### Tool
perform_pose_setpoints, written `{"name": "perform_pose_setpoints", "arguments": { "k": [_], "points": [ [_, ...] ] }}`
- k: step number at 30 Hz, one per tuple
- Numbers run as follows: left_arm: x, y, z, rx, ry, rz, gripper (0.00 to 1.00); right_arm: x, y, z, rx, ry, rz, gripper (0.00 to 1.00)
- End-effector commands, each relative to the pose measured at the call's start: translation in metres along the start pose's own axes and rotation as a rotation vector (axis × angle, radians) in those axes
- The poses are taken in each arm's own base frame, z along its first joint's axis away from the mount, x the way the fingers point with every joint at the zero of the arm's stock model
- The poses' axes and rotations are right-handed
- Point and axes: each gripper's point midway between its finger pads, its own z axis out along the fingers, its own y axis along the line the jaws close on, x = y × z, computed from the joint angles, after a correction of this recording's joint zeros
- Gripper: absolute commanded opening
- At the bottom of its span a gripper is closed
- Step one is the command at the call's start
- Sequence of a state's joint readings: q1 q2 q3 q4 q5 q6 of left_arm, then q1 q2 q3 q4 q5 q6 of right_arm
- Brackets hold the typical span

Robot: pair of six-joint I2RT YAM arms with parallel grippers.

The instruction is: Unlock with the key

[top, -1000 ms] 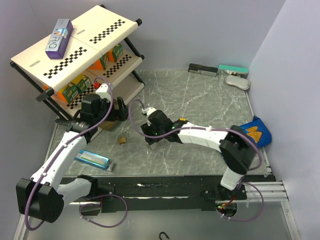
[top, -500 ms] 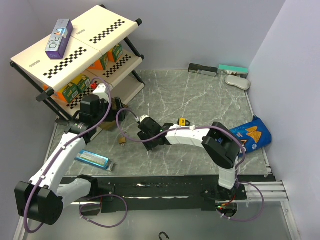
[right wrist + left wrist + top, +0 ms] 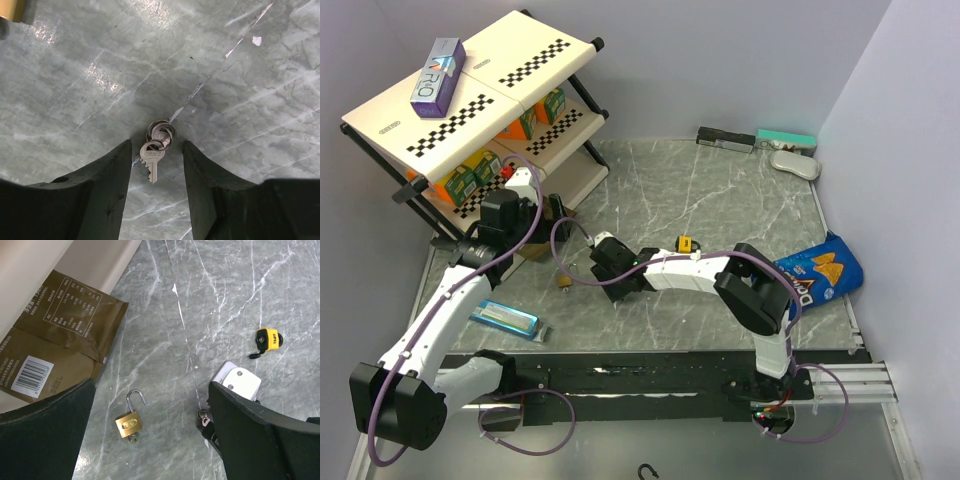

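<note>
Straddling the small silver keys on their ring (image 3: 151,159), the right gripper (image 3: 156,146) is about half open and holds nothing, seemingly lined up to pinch them off the grey marble tabletop (image 3: 250,75). Ahead-left of its fingers lies the brass padlock (image 3: 129,421), beneath the wide-spread, empty left gripper (image 3: 150,407).

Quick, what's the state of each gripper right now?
Left gripper: open, holding nothing.
Right gripper: open, fingers on either side of the keys, not closed on them.
</note>
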State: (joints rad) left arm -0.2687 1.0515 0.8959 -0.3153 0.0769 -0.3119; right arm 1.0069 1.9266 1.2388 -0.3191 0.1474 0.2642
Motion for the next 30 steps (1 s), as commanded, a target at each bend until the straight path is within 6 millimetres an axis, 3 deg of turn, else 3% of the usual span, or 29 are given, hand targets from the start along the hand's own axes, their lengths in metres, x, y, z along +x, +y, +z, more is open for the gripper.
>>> {"name": "perform_pose_setpoints", "arguments": {
  "k": [1,8,12,20,30],
  "points": [
    [-0.012,-0.005,-0.004,0.018,-0.046,-0.002,0.99,-0.006,0.003,0.003,0.019,-0.001,-0.01,0.51],
    [-0.014,-0.005,-0.006,0.019,-0.053,0.0,0.99,0.001,-0.001,0.012,0.052,0.033,-0.003,0.4],
    [-0.014,-0.005,-0.006,0.018,-0.055,0.0,0.99,-0.002,0.002,0.013,0.041,0.025,0.01,0.29],
    [-0.013,-0.006,-0.004,0.023,-0.052,0.0,0.99,-0.014,-0.008,-0.005,0.025,-0.03,0.073,0.1],
    [-0.01,-0.006,-0.001,0.03,-0.042,0.001,0.99,-0.023,-0.014,-0.022,-0.098,-0.09,0.204,0.04]
  ]
}}
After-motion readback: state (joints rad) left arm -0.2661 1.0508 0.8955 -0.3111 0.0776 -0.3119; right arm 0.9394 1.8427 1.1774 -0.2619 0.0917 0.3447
